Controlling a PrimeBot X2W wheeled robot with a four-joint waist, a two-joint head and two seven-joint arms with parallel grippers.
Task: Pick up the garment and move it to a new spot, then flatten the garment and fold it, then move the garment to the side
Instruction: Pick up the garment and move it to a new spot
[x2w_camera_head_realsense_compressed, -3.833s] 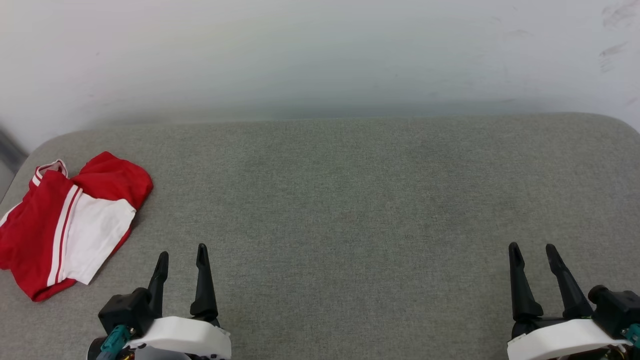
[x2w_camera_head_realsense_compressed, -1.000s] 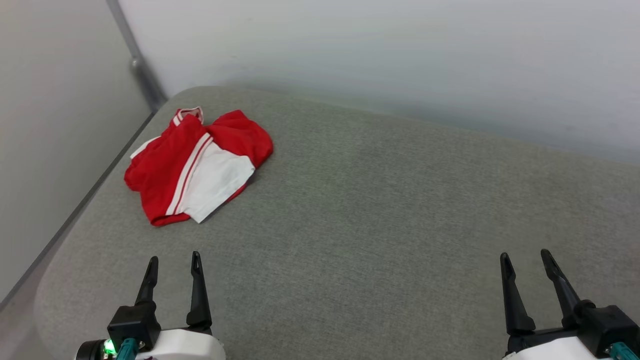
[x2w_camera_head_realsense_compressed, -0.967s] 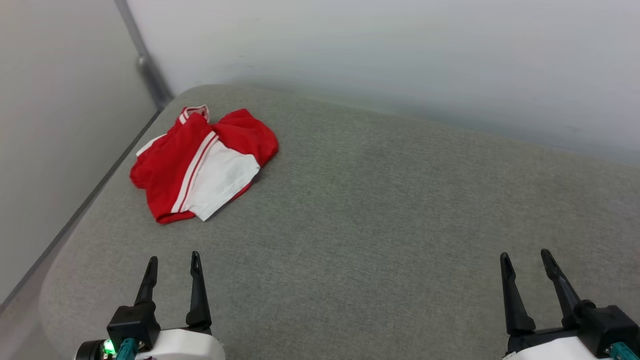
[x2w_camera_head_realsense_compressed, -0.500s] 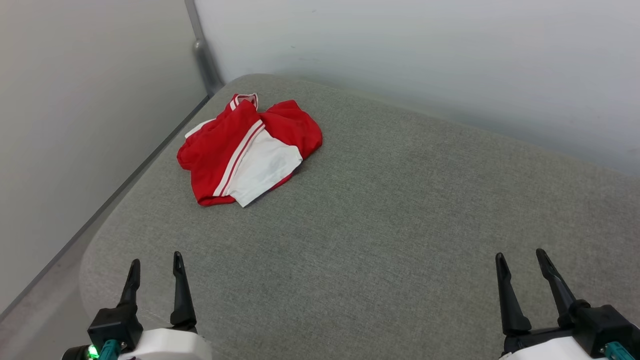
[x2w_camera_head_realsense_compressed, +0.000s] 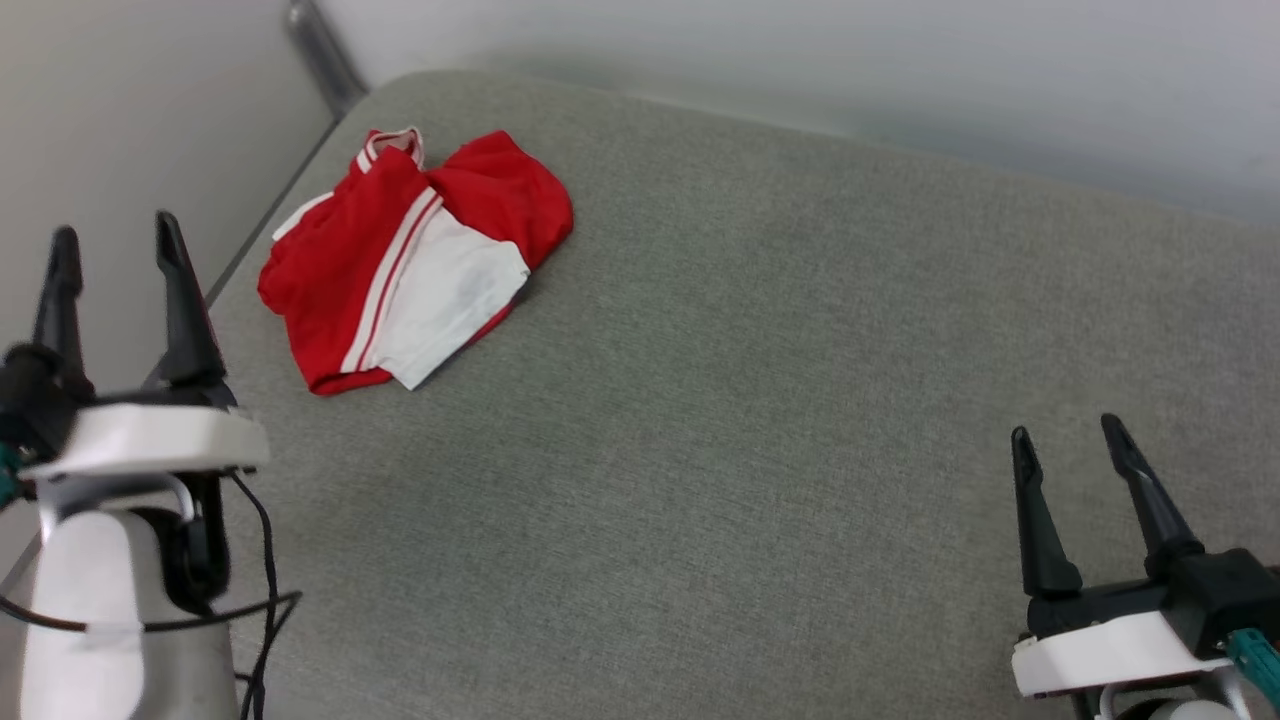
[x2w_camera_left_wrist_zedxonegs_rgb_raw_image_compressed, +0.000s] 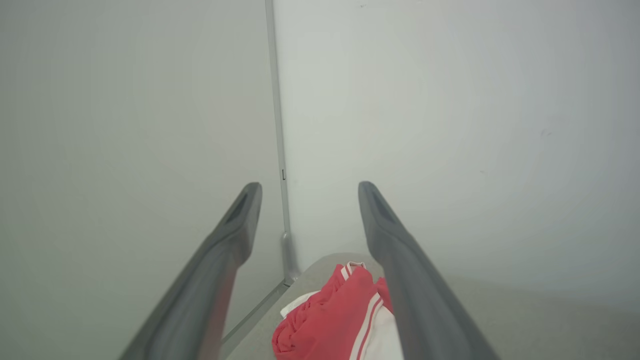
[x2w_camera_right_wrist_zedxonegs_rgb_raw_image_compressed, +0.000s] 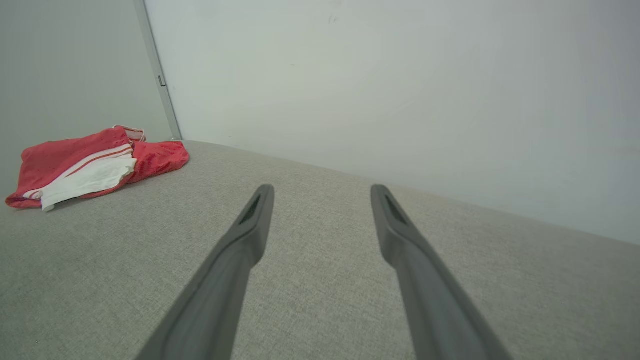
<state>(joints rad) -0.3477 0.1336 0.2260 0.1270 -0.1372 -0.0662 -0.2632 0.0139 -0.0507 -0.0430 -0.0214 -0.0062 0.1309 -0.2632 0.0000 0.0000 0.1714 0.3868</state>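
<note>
Just one garment (x2w_camera_head_realsense_compressed: 400, 260) (crumpled), one grey table top, left gripper (x2w_camera_head_realsense_compressed: 115, 227), right gripper (x2w_camera_head_realsense_compressed: 1065, 428), both fully spread, empty.

The left gripper (x2w_camera_head_realsense_compressed: 115, 228), two long dark fingers, is seen at nine o'clock in the head view, above its pale forearm (x2w_camera_head_realsense_compressed: 80, 620), jaws spread wide and pointed toward twelve. The right gripper (x2w_camera_head_realsense_compressed: 1065, 430) is seen at four o'clock, likewise spread wide.

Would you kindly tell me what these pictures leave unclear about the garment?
Head view: garment bunched and folded over itself, so its front and full outline are hidden.
Left wrist view: garment cut off by the bottom edge, partly behind a finger of the left gripper.
</note>
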